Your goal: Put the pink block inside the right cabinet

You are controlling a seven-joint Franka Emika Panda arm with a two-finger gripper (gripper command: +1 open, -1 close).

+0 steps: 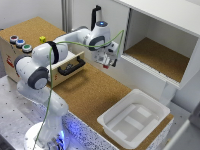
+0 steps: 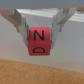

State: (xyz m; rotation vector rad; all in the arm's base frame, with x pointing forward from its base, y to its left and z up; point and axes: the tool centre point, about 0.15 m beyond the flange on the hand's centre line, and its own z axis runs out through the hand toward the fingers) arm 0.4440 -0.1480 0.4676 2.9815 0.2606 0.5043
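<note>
Pink-red block (image 2: pixel 39 41): clamped between my two fingers (image 2: pixel 21 22); wrist view shows it with black letters on the facing side, "N" on the upper row, another mark below.
Grip state: my gripper (image 1: pixel 106 62) is closed on the block, one finger pressed to each side face; block sits square, not tilted.
Block in exterior view: a small red patch between my fingertips.
Block height: off the cork; wrist view shows a cork strip (image 2: pixel 30 72) below it and a white wall (image 2: pixel 15 47) behind it.
My position: arm stretched over the cork worktop (image 1: pixel 92 92), hand hanging in the air just in front of the right cabinet's lower front edge, outside the opening.
Right cabinet (image 1: pixel 165 35): white box at the exterior view's right, front open, cork-brown floor (image 1: pixel 160 56) visible inside.
Wooden box (image 1: pixel 10 52): at the far corner of the worktop on the exterior view's left; black-handled drawer (image 1: pixel 71 66) on its front, coloured buttons (image 1: pixel 20 42) on its left side.
Yellow cube (image 1: pixel 42 38): on top of the wooden box, near its middle.
White tray (image 1: pixel 111 123): shallow, at the near edge of the worktop, below the cabinet in the exterior view.
Green cable (image 1: pixel 82 45): runs along my arm to the hand.
</note>
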